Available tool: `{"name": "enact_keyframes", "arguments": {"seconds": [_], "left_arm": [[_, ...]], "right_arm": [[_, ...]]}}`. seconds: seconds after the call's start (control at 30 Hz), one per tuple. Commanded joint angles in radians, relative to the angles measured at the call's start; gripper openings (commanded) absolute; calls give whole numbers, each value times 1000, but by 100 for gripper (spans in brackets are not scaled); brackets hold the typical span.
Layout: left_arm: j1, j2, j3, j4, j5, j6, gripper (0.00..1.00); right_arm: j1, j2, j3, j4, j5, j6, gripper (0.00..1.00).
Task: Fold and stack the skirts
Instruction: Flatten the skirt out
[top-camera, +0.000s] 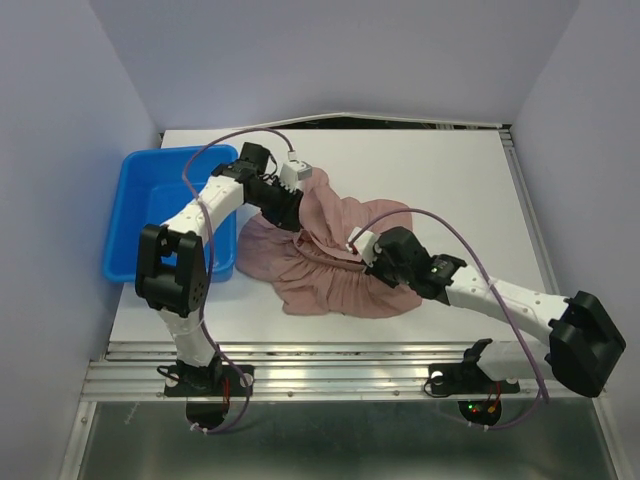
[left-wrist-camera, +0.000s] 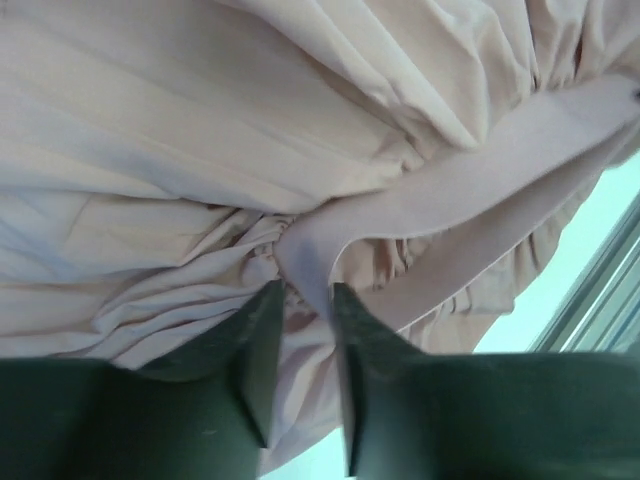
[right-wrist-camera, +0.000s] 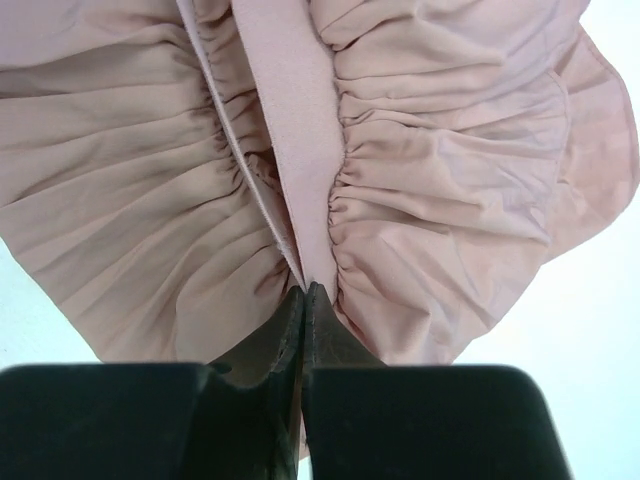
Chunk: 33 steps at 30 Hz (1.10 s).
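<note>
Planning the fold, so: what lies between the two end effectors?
Only bunched pink skirt, running from the left end effector to the right end effector; the top view shows it.

One white table (top-camera: 450, 180) holds one blue bin (top-camera: 155, 195) at ten o'clock and one mauve-pink skirt pile (top-camera: 335, 255) at its centre; whether that pile is a single skirt or several cannot be told. Two robot arms stand at the near edge, the left arm (top-camera: 205, 215) at seven o'clock and the right arm (top-camera: 500, 295) at five. Each carries one purple cable (top-camera: 440, 218) and one two-finger gripper: left gripper (left-wrist-camera: 305, 295), right gripper (right-wrist-camera: 305, 292).
</note>
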Motion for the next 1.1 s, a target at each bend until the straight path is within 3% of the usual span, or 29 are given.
{"name": "enact_keyframes", "arguments": {"seconds": [0.0,0.17,0.4,0.57,0.87,1.07], "left_arm": [[-2,-176,67,-109,-18,264,50],[-8,-244,46,-198,-74,583,71],[-123,-323,-120,-142,-162,865,73],[-191,-333,-233,-29,-217,945,73],[-208,-278,-273,105,-223,1030,75],[-228,-210,-258,75,-226,1074,75]], "right_arm": [[10,-43,-33,46,45,-5,1],[10,-39,-40,48,38,0,1],[10,-27,-36,48,52,3,1],[10,-34,-49,46,55,10,1],[10,-40,-63,45,58,17,1],[10,-42,-74,46,60,18,1]]}}
